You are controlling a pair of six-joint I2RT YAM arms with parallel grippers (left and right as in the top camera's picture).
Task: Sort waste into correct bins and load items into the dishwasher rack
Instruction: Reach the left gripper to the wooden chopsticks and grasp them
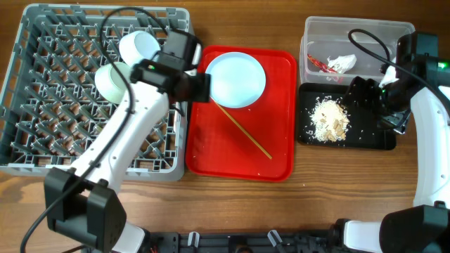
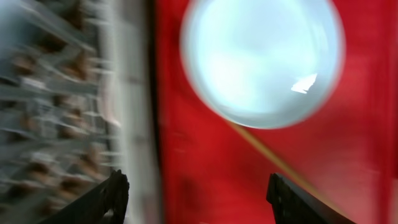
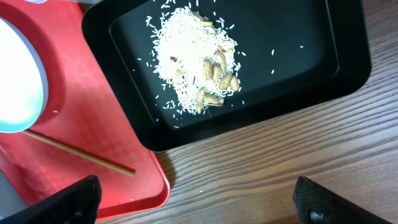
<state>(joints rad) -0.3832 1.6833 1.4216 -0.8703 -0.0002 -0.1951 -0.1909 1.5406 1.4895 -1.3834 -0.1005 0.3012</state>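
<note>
Pale blue plate (image 1: 235,79) flat beside grey rack (image 1: 42,84), wooden chopstick (image 1: 244,132) slanting from its rim. Two pale bowls (image 1: 138,47) in rack. Beige scraps (image 1: 329,121) heaped in black tray (image 1: 307,98); wrapper (image 1: 336,64) in clear tub (image 1: 320,35).

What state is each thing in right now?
Grey plastic lattice rack: holds two bowls.
Pale blue bowl: in rack.
Pale green bowl: in rack.
Round pale blue plate: on red plastic tray, unloaded.
Thin wooden chopstick: on red plastic tray, by plate.
Clear plastic tub: holds red-and-white wrapper.
Black rectangular tray: holds beige food scraps.
Left gripper: open, empty.
Right gripper: open, empty.
</note>
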